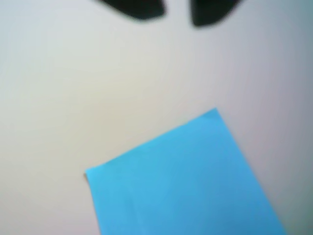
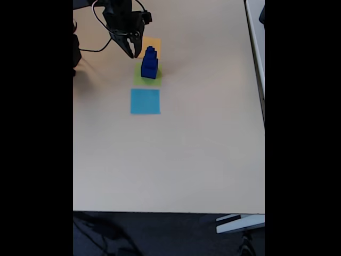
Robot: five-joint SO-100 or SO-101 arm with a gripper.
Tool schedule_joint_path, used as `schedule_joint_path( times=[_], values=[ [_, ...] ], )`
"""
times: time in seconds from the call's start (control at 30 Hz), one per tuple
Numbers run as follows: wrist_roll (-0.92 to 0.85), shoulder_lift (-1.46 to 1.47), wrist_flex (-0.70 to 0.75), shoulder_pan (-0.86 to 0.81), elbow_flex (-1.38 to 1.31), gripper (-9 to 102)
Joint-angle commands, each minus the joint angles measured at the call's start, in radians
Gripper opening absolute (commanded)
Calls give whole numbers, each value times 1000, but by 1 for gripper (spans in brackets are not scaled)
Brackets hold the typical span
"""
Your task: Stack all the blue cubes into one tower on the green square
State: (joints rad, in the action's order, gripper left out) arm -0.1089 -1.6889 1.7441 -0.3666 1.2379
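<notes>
1. Nearest the fixed camera, the desk is a bare pale stretch up to the papers

2. Next comes the light-blue square, flat on the desk and just short of the green one; the wrist view looks down on it, with one corner pointing towards the dark fingertips at the top edge. It plays no part in the task, so it makes sense that nothing sits on it

3. Beyond it lies the green square, the target. The blue cubes stand on it as one tower: a large cube at the bottom and smaller ones on top, narrowing upward. I cannot count the small ones at this size. Largest-at-the-base is the stable order, which is likely why they are piled this way

4. Behind the tower, an orange square peeks out, partly hidden by the cubes

5. Farthest back, the pincer hangs just left of the tower's top in the fixed view, near but apart from it. Its jaws are parted and hold nothing; the wrist view shows a gap with only desk between them. Judging by this, the stack looks finished and the arm is clear of it
</notes>
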Motion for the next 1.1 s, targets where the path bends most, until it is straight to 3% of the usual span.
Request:
schedule_joint_path(
  times=[0.0, 0.4, 1.07],
  values=[
    [20, -84, 8, 9, -31, 0],
    [152, -141, 6, 160, 17, 0],
    [225, -123, -12, 236, 14, 0]
  ],
)
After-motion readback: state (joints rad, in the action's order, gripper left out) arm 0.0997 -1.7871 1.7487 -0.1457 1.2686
